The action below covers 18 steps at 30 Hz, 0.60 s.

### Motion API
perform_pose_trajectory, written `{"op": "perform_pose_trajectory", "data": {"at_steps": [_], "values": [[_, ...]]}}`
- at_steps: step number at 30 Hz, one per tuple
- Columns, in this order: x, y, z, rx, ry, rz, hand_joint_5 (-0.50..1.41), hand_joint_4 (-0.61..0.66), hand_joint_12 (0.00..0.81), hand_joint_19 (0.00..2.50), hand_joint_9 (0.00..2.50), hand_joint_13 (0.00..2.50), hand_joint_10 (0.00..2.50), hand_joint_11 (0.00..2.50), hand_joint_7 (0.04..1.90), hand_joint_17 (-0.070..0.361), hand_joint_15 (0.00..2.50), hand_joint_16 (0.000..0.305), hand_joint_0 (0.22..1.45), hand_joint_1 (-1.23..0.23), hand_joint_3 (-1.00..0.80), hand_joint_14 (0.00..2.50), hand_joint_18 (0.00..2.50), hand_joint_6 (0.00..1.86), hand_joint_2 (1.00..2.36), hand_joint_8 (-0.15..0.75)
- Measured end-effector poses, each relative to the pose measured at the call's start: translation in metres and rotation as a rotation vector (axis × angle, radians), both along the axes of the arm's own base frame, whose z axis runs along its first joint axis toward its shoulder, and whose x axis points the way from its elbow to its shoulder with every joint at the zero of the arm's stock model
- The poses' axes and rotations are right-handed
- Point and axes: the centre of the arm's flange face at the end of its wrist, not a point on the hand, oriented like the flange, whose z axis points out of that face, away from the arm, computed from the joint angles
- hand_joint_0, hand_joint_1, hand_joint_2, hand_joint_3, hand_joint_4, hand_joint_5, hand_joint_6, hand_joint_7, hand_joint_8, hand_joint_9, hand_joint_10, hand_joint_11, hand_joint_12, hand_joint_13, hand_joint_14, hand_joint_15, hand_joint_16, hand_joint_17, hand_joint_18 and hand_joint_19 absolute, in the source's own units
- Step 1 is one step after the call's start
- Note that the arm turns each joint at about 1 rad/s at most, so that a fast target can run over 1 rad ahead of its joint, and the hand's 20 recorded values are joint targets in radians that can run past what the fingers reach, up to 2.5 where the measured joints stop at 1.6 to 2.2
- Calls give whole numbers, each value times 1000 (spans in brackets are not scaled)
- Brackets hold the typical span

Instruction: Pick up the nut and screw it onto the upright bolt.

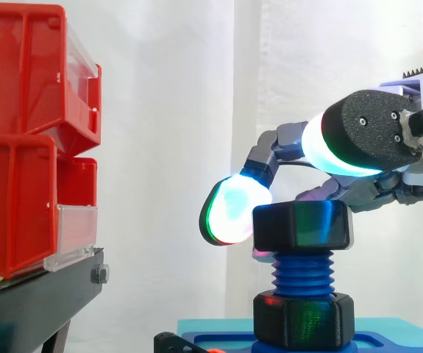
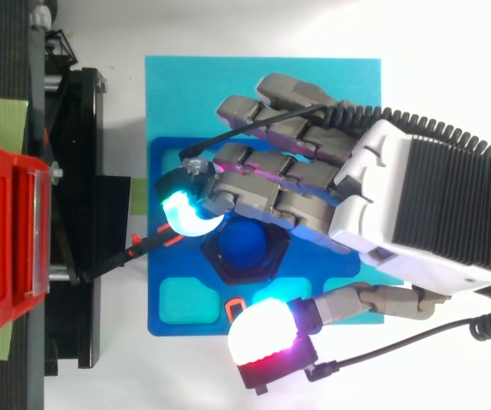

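Hand open beside nut (image 1: pixel 303 226) | nut atop bolt (image 1: pixel 301 272) (upright)

Partly hidden under the hand (image 2: pixel 399 205) from above: nut (image 1: pixel 303 224). Cropped at the side view's bottom edge: blue tray (image 1: pixel 226 343). Cropped left: red bins (image 1: pixel 20 132).

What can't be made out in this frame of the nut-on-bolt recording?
- Side view: whether the nut has caught the thread; its body hides the top of the bolt.
- Top view: part of the nut's rim, covered by the hand.
- Side view: the underside of the lower nut, hidden by the blue tray.
- Side view: the contents of the red bins, behind their walls.
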Motion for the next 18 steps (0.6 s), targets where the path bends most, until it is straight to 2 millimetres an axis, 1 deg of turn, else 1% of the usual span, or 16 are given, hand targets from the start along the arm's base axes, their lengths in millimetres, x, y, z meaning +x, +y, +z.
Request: {"op": "perform_pose_trajectory", "data": {"at_steps": [3,6,11,18], "values": [[-1,-1,3,0,2,-1,-14,158,350,92,699,398,0,0,1402,102,0,45,462,-214,-500,0,236,500,1000,280],[-3,-2,6,-1,3,-1,-8,158,346,104,739,422,0,0,1411,99,0,44,468,-161,-500,0,247,501,1000,279],[-5,-3,12,-2,6,-2,1,164,342,114,795,465,1,0,1359,98,0,44,472,-91,-500,0,297,524,1000,274],[-9,-6,20,-4,13,-5,12,166,339,142,879,519,0,0,1308,97,0,43,473,-85,-500,0,366,544,1000,276]]}}
